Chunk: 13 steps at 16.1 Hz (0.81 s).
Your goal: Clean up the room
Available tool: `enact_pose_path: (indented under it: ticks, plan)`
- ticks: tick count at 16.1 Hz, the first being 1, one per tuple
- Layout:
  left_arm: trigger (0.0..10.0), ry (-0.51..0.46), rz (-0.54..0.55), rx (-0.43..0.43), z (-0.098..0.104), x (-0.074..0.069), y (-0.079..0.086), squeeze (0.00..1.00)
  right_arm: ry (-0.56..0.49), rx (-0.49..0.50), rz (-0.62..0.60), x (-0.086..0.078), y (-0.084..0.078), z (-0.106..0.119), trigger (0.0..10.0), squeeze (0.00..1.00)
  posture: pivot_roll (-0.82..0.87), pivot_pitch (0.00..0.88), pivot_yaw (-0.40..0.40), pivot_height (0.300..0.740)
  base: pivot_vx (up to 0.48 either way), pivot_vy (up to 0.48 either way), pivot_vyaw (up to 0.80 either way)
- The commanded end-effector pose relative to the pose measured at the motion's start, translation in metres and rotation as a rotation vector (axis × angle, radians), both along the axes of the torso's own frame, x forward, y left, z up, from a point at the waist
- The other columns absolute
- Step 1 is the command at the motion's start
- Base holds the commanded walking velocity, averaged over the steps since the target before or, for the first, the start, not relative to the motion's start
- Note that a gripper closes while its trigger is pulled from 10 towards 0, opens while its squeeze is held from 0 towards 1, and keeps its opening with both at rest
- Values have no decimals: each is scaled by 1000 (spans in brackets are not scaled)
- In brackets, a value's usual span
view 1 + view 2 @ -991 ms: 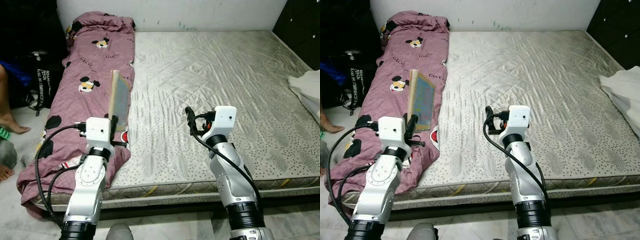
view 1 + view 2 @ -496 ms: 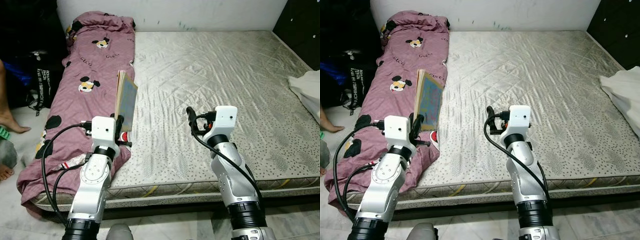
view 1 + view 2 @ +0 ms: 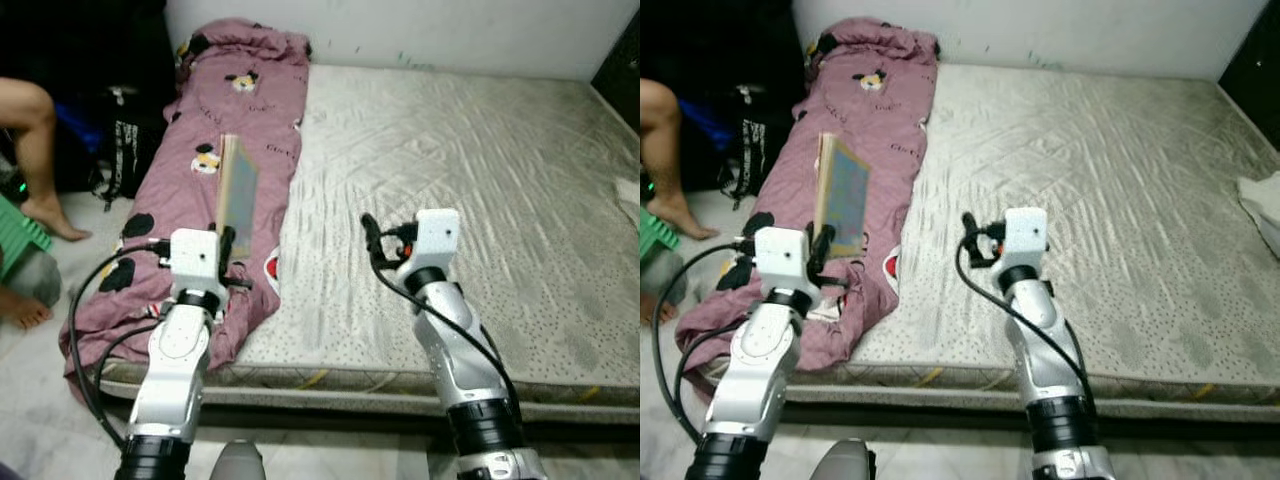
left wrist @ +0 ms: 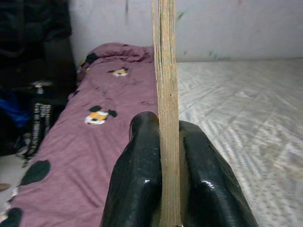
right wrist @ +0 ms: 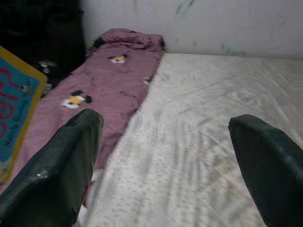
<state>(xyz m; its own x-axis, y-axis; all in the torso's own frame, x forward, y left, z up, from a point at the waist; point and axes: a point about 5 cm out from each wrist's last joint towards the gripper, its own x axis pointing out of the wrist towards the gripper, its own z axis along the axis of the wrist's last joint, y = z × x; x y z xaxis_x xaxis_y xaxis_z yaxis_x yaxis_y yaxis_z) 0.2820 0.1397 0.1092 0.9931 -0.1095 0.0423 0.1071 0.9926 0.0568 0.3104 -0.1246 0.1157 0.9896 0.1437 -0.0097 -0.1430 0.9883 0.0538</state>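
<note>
Left end effector grips book | right end effector open | bare mattress, purple quilt

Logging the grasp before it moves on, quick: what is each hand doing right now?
Left hand: closed on the book, held upright above the pink quilt.
Right hand: open, holding nothing, above the mattress.

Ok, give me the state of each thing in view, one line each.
Left end effector: shut on book.
Book: closed, held upright above blanket.
Right end effector: open, holding nothing, over mattress.
Blanket: rumpled, along the mattress's left edge.
Mattress: bare, no sheet.
</note>
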Motion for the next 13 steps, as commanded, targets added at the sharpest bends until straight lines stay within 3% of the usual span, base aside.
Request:
enact_pose_path:
  ticks: [1, 8, 13]
  plan:
    - [10000, -35, -22, -7, 7, 1, -6, 0, 1, -5, -12, 0, -3, -1, 10000, 0, 98, 0, -25, 740, 0, -300, 0]
    - [10000, -42, -35, -15, 8, 4, -10, 0, 3, -16, -18, -1, -5, -2, 10000, 0, 83, 0, -20, 740, 0, -305, 0]
    - [10000, -75, -8, -21, 9, 4, -11, 0, 0, -21, -15, -1, -6, -2, 10000, 0, 81, 0, -23, 740, 0, 0, 0]
